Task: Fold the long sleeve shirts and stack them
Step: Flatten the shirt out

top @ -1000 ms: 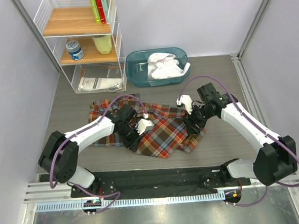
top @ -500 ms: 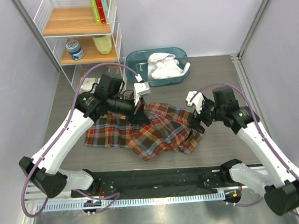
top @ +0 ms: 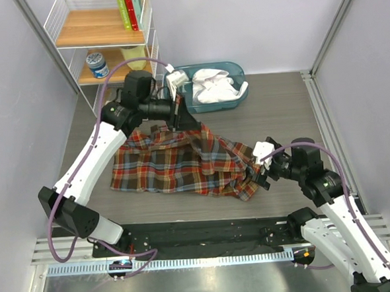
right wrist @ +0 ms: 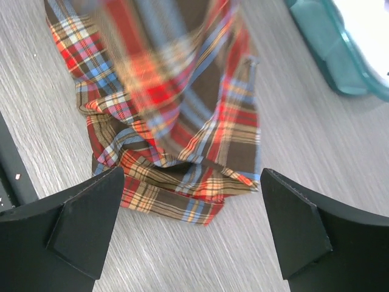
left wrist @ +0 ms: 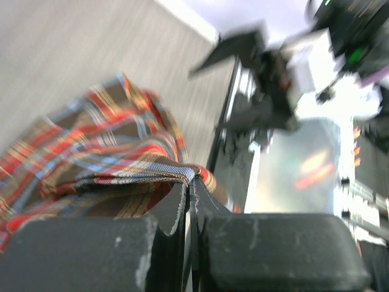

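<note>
Both left gripper [left wrist: 189, 190] jaws clamp the red-brown plaid flannel shirt [top: 163, 164]. Your right gripper [right wrist: 191, 176] gapes wide, the shirt just ahead.

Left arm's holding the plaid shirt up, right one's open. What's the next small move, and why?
Probably lower the open right gripper onto the crumpled corner of the plaid shirt ahead of it and close. The left gripper pinches one edge up, but that corner lies bunched on the table, so the shirt can't spread flat.

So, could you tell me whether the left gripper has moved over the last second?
Yes. The left gripper, shut on the plaid shirt, has moved farther back, from mid-cloth up to the teal bin's left end.
</note>
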